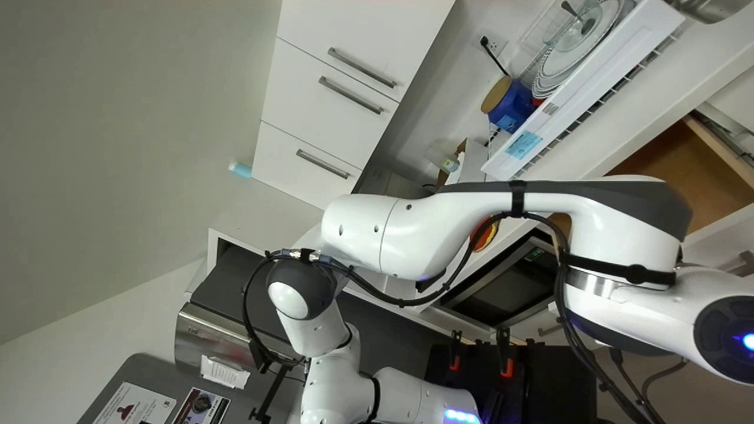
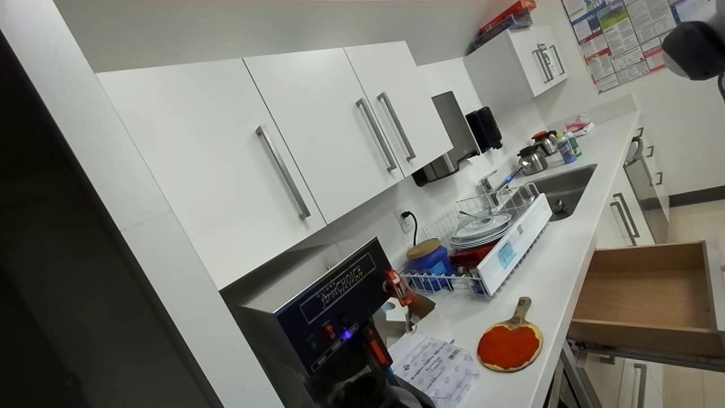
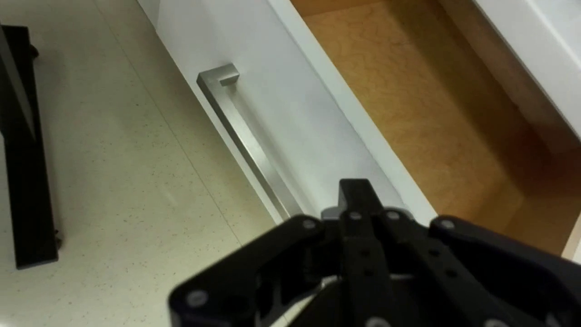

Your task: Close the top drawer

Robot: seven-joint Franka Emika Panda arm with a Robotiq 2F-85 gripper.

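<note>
White in front and tan wood within, the top drawer (image 2: 651, 294) stands wide open between 3 and 4 o'clock in an exterior view, its box jutting out past the edge of the white counter (image 2: 552, 272). In your wrist view it lies from 11 round to 4 o'clock: the flat front panel (image 3: 304, 113) slants along the 11-to-5 line, with the wooden bottom (image 3: 422, 100) beyond it at 2 o'clock. Your gripper (image 3: 363, 195) shows at 5 o'clock, fingertips aimed toward 12, the two fingers pressed together. In that view the tips overlap the panel's face; you can't tell from here whether they touch it. The silver bar handle (image 3: 254, 145) sits on the panel toward 10 o'clock from the tips, its lower end running behind the gripper. Pale floor (image 3: 145, 190) fills your 7 to 10 o'clock, with a black bar (image 3: 27, 190) at 9. In an exterior view your white arm (image 1: 412, 235) spans the middle toward 3 o'clock and hides part of the drawer. On the counter in an exterior view you have the dish rack (image 2: 529, 228) between 3 and 4 o'clock, holding plates (image 2: 476, 238) and a blue jar (image 2: 430, 267), and a round paddle-shaped thing (image 2: 510, 345) with a red face and yellow rim between 4 and 5; the steel-grey sink (image 2: 566, 181) is at 3.
</note>
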